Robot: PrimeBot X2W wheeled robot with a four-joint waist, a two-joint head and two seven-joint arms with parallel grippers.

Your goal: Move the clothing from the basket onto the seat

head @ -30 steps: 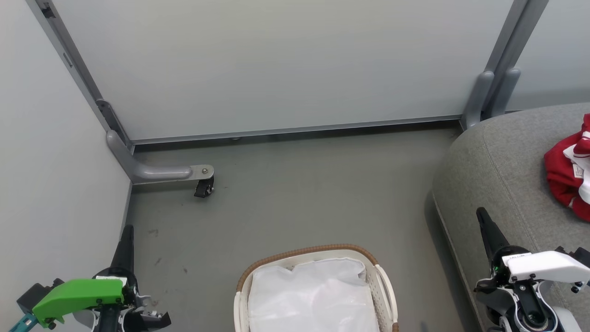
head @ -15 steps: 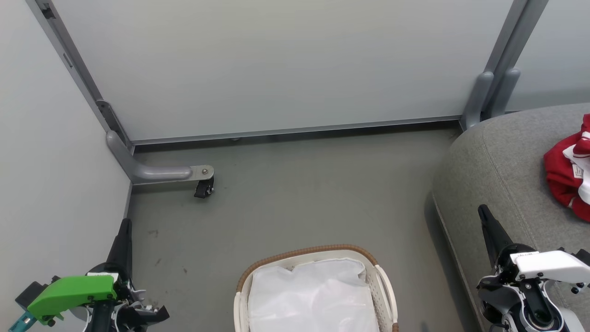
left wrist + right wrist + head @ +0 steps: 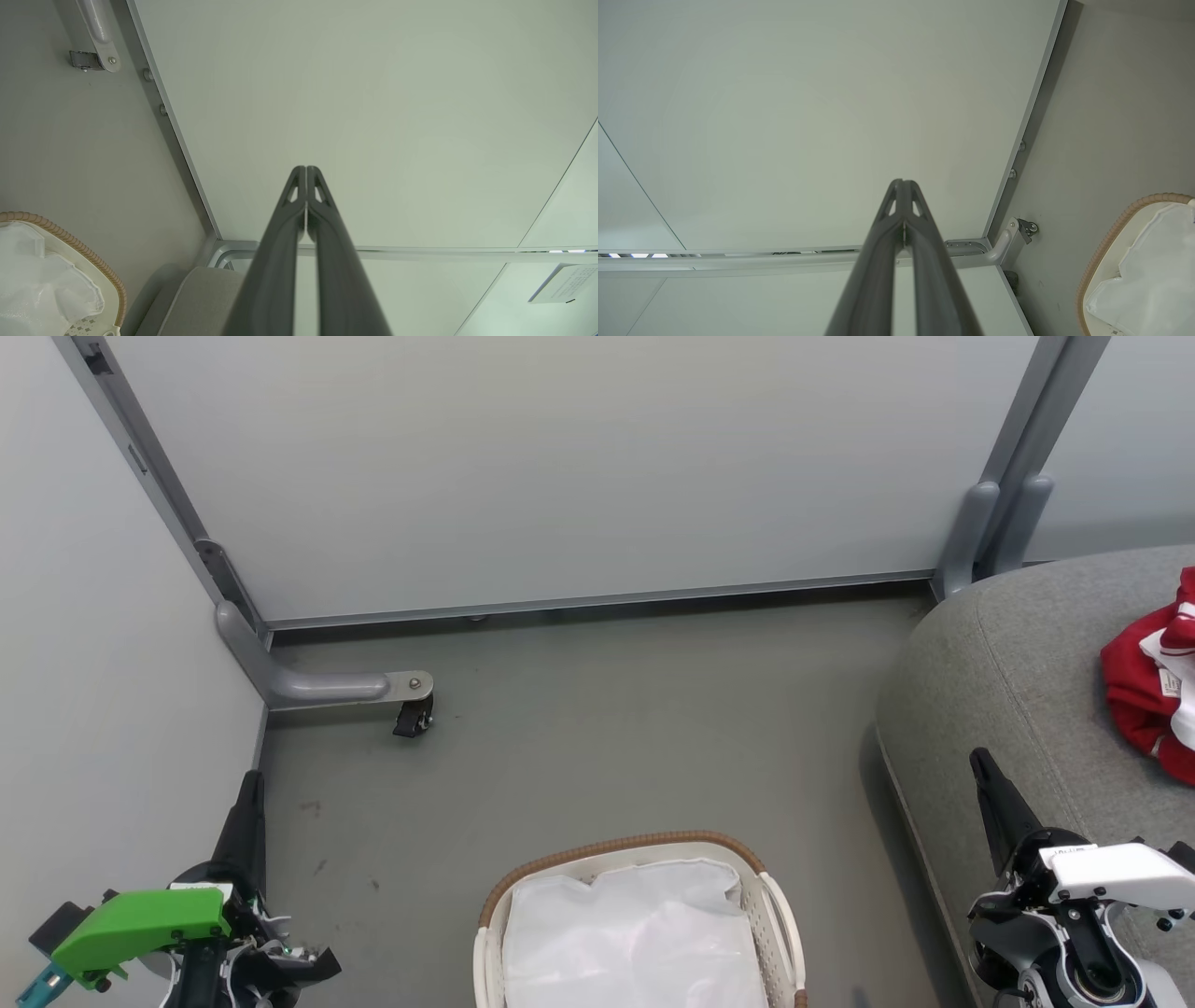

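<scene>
Red clothing (image 3: 1134, 709) on grey seat (image 3: 1008, 644), tag (image 3: 1170, 683) print illegible — left claw (image 3: 306, 170) and right claw (image 3: 903, 183) both closed, empty

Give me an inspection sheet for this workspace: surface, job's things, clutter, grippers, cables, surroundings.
Surface: grey floor, a few small dark marks at the left.
Job's things: basket on the floor, near end cut off by the head view's edge, white liner lying in it; red clothing heaped on the grey seat, partly out of frame at the right.
Clutter: nothing seen.
Grippers: left gripper shut, empty; right gripper shut, empty; both apart from the basket.
Cables: nothing seen.
Surroundings: pale partition panels in grey frames; a castor under one frame foot.
</scene>
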